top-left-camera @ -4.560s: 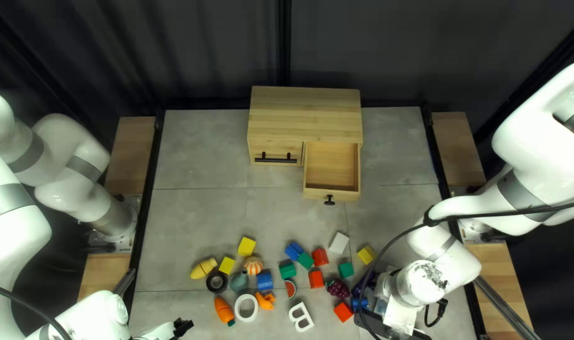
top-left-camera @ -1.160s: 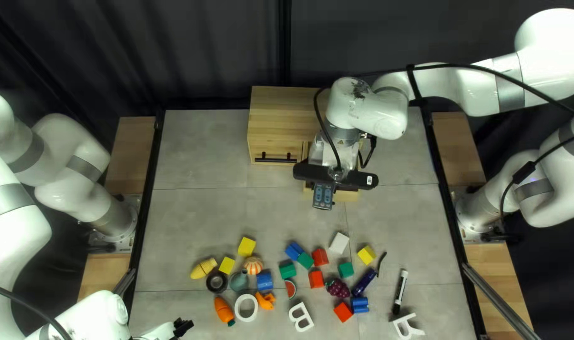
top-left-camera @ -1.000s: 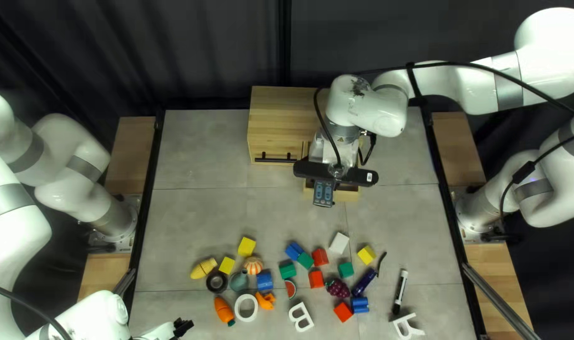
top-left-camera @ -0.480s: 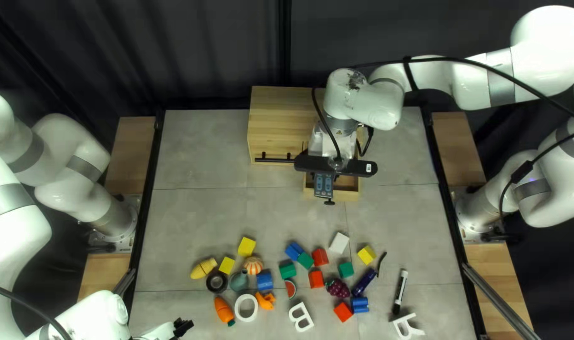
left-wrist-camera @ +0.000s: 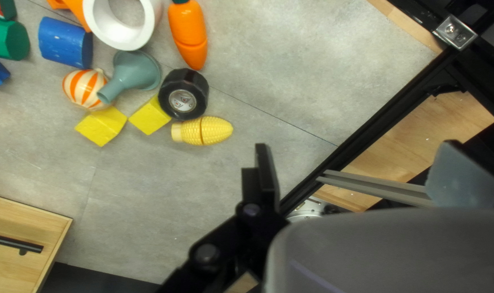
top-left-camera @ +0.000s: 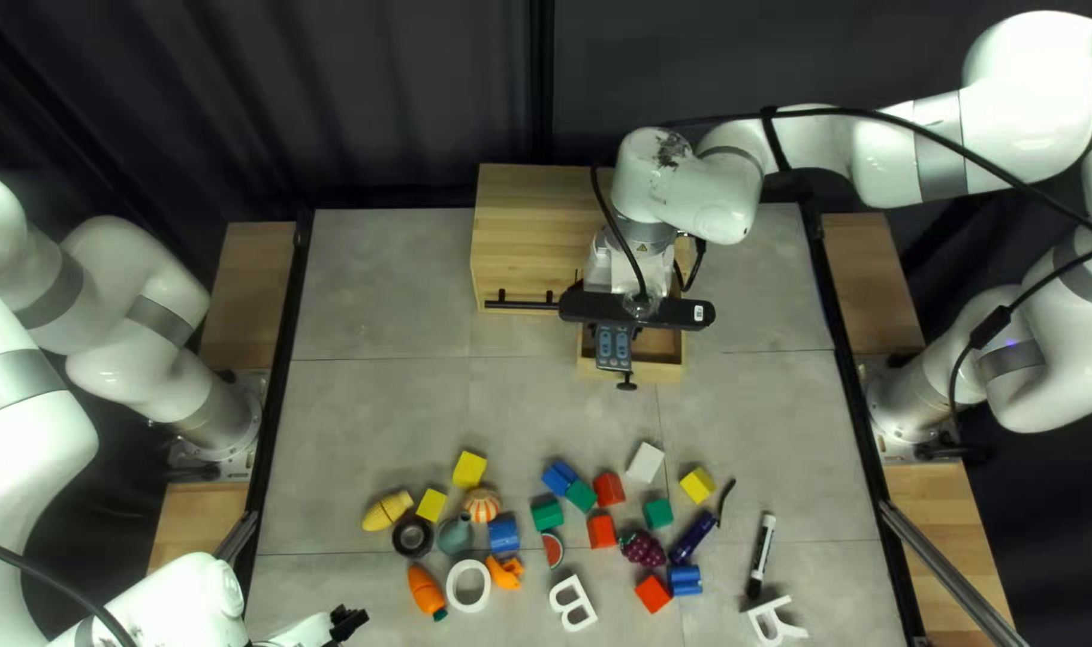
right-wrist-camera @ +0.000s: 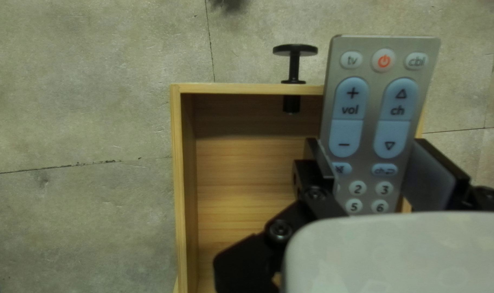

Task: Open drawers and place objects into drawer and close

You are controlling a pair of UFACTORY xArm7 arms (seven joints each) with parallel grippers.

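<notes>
Remote: the remote [right-wrist-camera: 380, 125] is above the open drawer [right-wrist-camera: 247, 88], its outer end crossing the front wall.
Right hand: the right hand [right-wrist-camera: 374, 163] is clamped on the remote, one finger against each long edge.
Left hand: the left hand [left-wrist-camera: 361, 157] has its fingers spread, with nothing between them.
Likely handling: light, stiff, rather slick along the sides; a drop could crack its case.
Best hold: across the narrow width near the middle, squeezing the edges, clear of the buttons; a grip off centre may let the long end dip.
Remote's make: flat silvery slab, probably plastic, with pale blue, seemingly rubbery keys.
Drawer's make: thin-walled box of pale, straight-grained wood.
Knob: the knob [right-wrist-camera: 295, 50] is black and round-headed on a slim stem.
Desk: the desk [top-left-camera: 390, 419] is mottled grey, crossed by fine seams.
</notes>
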